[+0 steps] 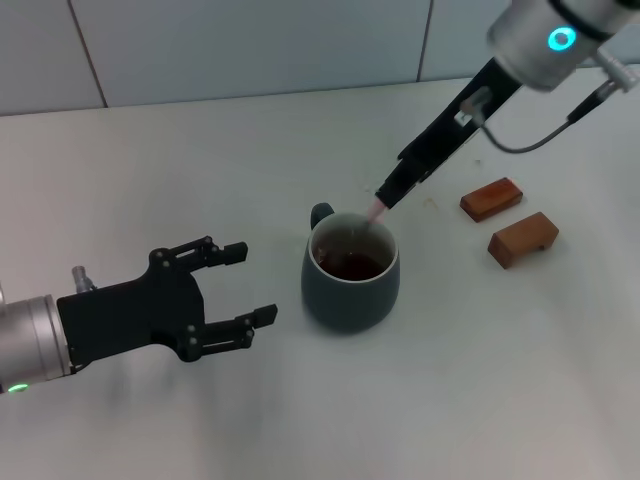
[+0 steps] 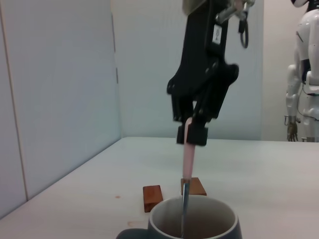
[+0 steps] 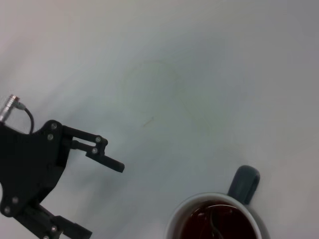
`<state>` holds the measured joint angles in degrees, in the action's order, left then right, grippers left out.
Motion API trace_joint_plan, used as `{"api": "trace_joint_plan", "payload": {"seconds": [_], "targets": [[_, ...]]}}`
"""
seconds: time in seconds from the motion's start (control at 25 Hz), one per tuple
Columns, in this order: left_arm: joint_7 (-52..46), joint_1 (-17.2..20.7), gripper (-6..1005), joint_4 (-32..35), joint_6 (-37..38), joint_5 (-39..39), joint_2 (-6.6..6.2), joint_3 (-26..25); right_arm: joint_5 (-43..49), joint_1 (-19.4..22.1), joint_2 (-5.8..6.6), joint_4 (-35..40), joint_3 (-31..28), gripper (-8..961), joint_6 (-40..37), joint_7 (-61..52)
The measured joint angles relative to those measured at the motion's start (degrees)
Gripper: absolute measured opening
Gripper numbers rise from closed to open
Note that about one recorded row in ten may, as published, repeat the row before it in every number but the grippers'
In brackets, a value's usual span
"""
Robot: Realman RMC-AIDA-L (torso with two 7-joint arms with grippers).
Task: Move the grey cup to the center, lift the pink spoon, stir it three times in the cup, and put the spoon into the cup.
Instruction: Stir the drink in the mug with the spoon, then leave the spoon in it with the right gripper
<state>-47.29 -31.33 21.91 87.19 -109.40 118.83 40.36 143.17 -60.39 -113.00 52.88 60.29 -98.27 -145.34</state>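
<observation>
White table (image 1: 200, 160) before pale wall panels; plain, wide, mostly bare.

Grey cup (image 1: 350, 275): upright near the middle of the table, handle (image 1: 321, 214) turned toward the far side, dark brown liquid inside. Seen also in the left wrist view (image 2: 194, 219) and from above in the right wrist view (image 3: 214, 219).

Pink spoon (image 1: 376, 213): held steeply, pale handle up, metal end down inside the cup; handle and metal neck plain in the left wrist view (image 2: 188, 159). Tip in the liquid, faintly visible in the right wrist view.

Right gripper (image 1: 395, 190): above the cup's far right rim, clamped on the top of the spoon handle; arm slanting in from the far right.

Left gripper (image 1: 240, 285): just left of the cup, apart from it, fingers spread, holding nothing.

Two brown wooden blocks (image 1: 492, 198), (image 1: 523, 238): right of the cup, well apart from it.

Step in hand, by judgement: stirring, cup placing seemingly done. Stir count not readable. Next move calls for small circles kept inside the rim, then a release so the spoon leans on the inner wall.

Room: narrow inside the cup; rim close to the spoon on the right side. Open table in front and left; blocks the only obstacle to the right.
</observation>
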Motion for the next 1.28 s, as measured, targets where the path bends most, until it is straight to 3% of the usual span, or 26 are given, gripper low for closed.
{"api": "trace_joint_plan", "payload": {"seconds": [0.4, 0.8, 1.0, 1.28], "targets": [[0.01, -0.17, 785, -0.15, -0.17, -0.03, 0.0, 0.08, 10.09, -3.74, -1.96, -3.69, 0.31, 123, 1.31, -0.4], [0.08, -0.14, 785, -0.21, -0.65, -0.03, 0.0, 0.06, 6.59, -4.57, -4.22, -1.31, 0.11, 123, -1.7, -0.46], [0.22, -0.13, 785, -0.28, -0.71, -0.02, -0.01, 0.06, 6.2, -4.69, -4.28, -1.49, 0.31, 128, -0.25, -0.13], [0.41, -0.02, 785, -0.29, -0.73, -0.02, 0.05, 0.07, 10.96, -4.47, -3.25, -0.19, 0.13, 138, 0.05, -0.38]]}}
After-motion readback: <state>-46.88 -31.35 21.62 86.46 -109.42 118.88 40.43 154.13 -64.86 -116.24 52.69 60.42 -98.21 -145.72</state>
